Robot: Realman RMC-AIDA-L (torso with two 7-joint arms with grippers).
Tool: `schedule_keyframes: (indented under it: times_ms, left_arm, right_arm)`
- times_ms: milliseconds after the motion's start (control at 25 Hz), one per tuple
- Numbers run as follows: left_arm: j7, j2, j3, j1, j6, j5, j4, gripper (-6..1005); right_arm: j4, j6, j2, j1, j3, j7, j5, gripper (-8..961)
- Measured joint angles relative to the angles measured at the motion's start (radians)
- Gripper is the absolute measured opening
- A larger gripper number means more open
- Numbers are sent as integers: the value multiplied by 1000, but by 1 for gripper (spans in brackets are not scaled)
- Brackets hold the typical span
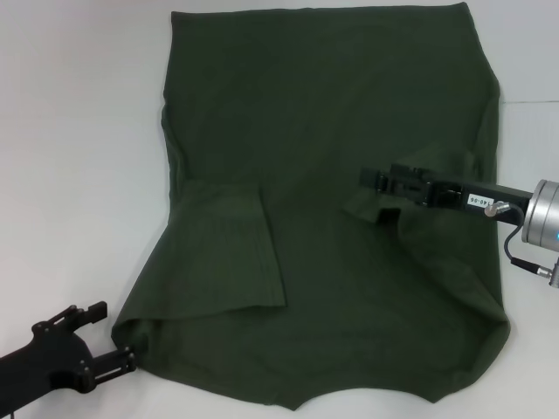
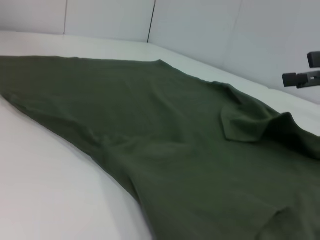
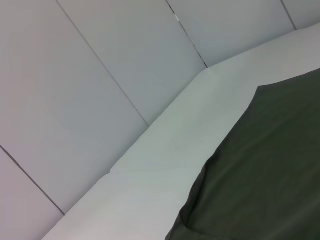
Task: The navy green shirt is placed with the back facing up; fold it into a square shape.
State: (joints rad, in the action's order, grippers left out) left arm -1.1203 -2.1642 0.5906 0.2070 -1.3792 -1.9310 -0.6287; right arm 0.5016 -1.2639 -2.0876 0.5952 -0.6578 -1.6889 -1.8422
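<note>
The navy green shirt (image 1: 332, 175) lies spread flat on the white table, both short sleeves turned inward onto the body. It also shows in the left wrist view (image 2: 165, 150) and the right wrist view (image 3: 265, 175). My right gripper (image 1: 377, 182) hovers open over the shirt's right side, just above the folded-in right sleeve (image 1: 371, 207), holding nothing. Its fingers (image 2: 300, 78) show apart in the left wrist view. My left gripper (image 1: 105, 336) is open at the near left corner of the shirt, its lower finger beside the cloth's edge.
The white table (image 1: 79, 175) has bare surface to the left of the shirt and a strip at the far right (image 1: 528, 148). White wall panels (image 3: 100, 75) rise behind the table's far edge.
</note>
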Motion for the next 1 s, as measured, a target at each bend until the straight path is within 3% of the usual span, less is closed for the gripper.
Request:
schedule_keyframes:
  times_ms: [1000]
  left_arm:
    - [-1, 0, 3, 24, 39, -36, 38, 893]
  right_arm:
    - [-5, -1, 0, 0, -1, 0, 0, 922]
